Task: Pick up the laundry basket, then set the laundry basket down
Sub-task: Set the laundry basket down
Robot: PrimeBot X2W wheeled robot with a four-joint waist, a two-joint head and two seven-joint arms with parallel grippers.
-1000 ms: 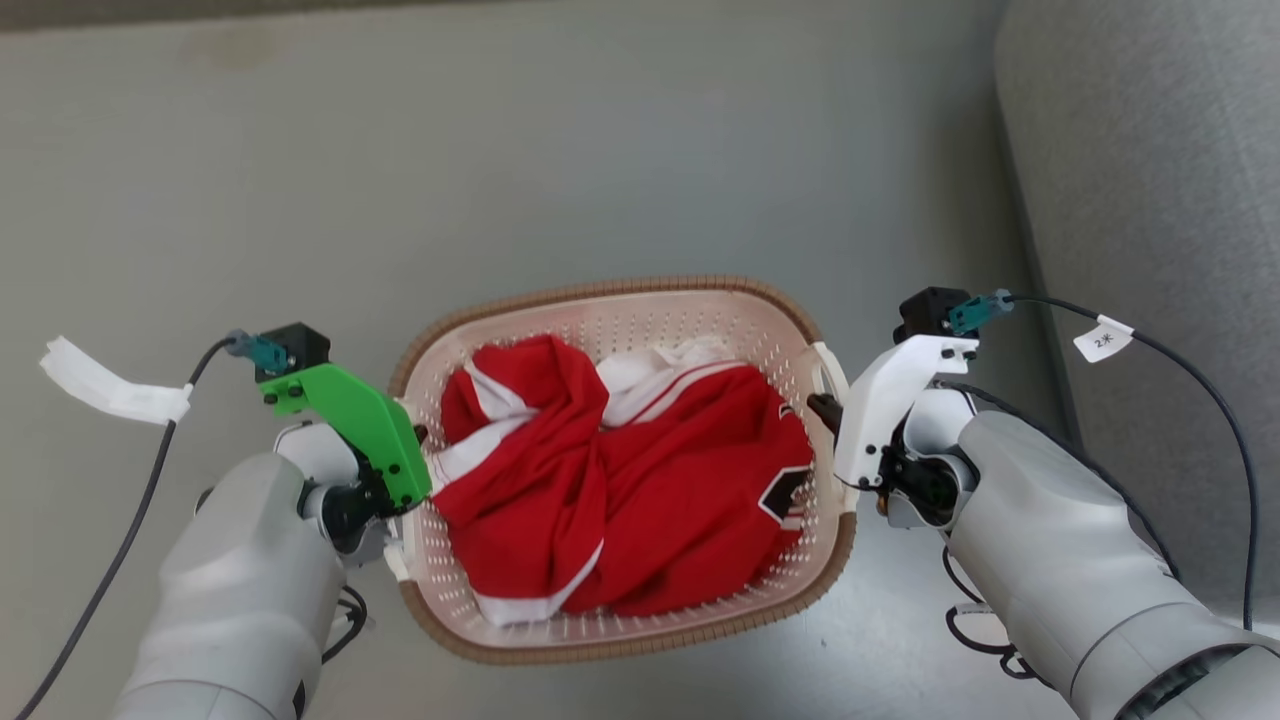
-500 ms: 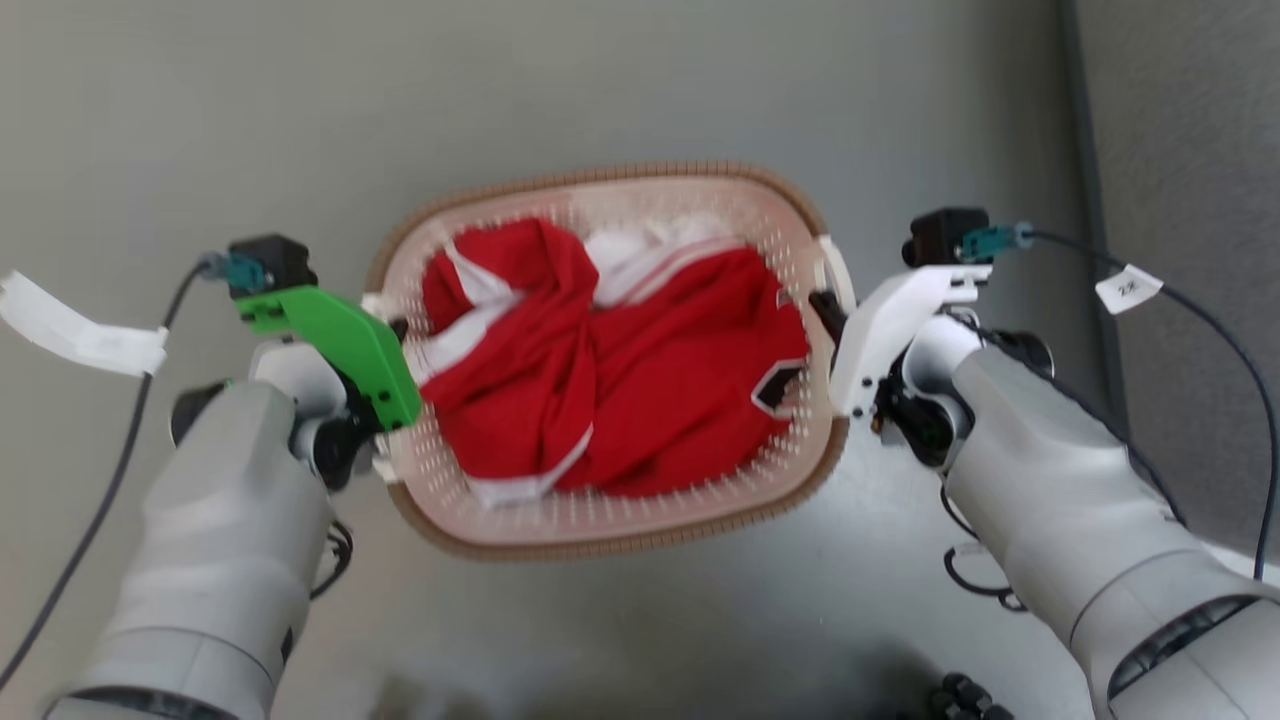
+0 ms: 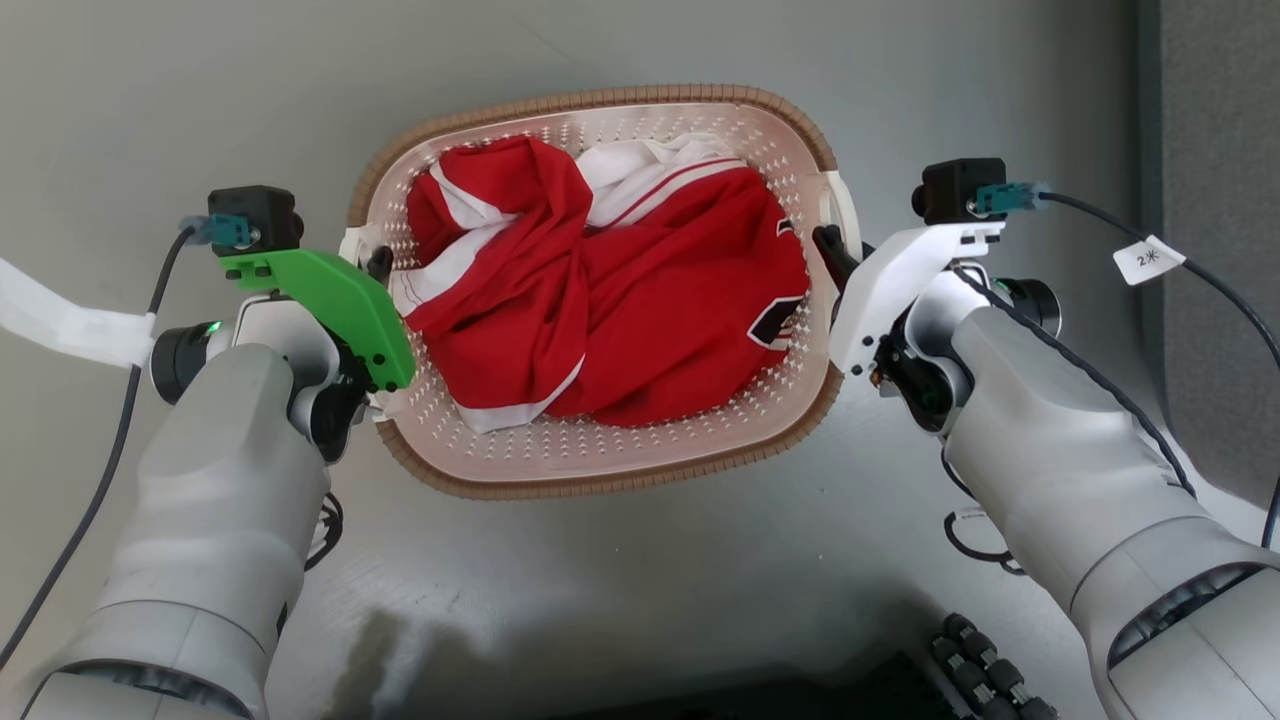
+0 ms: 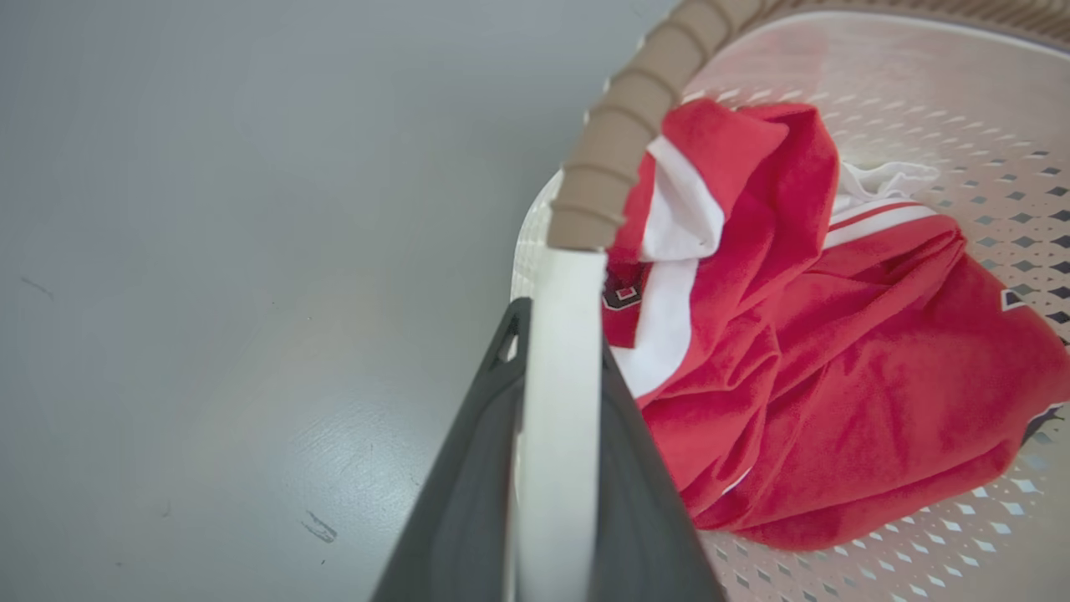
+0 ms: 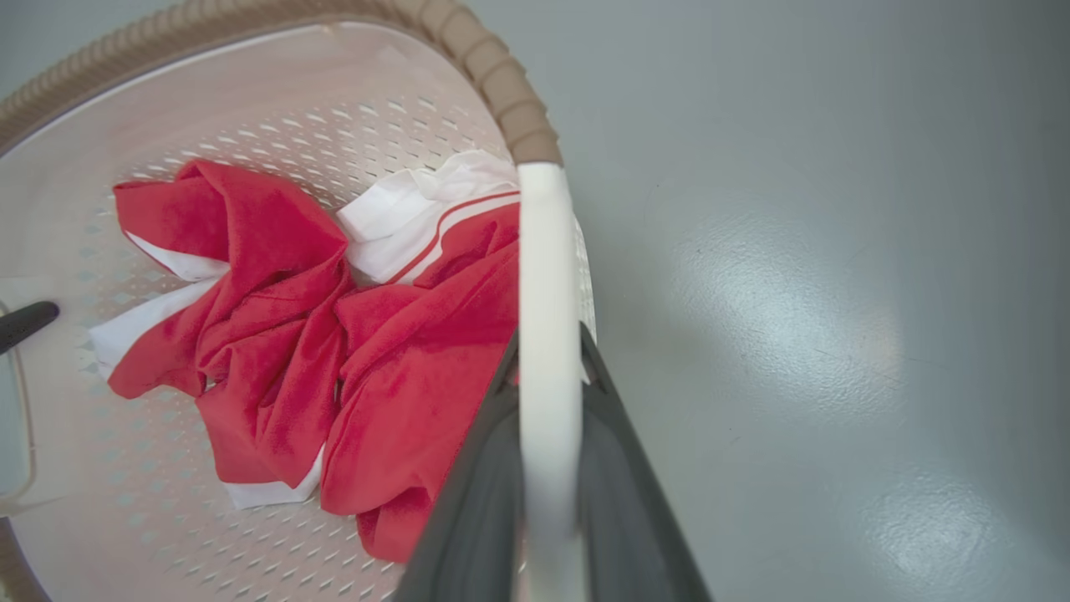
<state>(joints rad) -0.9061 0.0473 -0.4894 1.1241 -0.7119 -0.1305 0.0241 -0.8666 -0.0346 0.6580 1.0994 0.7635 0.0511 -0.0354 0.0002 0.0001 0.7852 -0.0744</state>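
The laundry basket [image 3: 600, 98], cream-white with perforated walls and a brown woven-look rim, sits between my two arms in the head view and holds a crumpled red and white garment [image 3: 610, 300]. My left gripper [image 3: 378, 268] is shut on the basket's left white handle [image 4: 558, 435], which runs between the two dark fingers. On the other side my right gripper [image 3: 826, 248] is shut on the right white handle [image 5: 547, 276]. The brown rim [image 4: 619, 125] [image 5: 501, 84] curves away beyond each handle. I cannot tell whether the basket's bottom touches the grey floor.
Grey floor [image 3: 200, 80] surrounds the basket. A grey upholstered edge [image 3: 1215, 250] stands close on the right. A black ribbed part [image 3: 990, 675] lies at the bottom right. Cables with white tags [image 3: 1150, 262] trail from both wrists.
The head view has shifted, so the basket and both grippers now sit higher in it and the grey edge further right. Both grippers stay shut on the handles.
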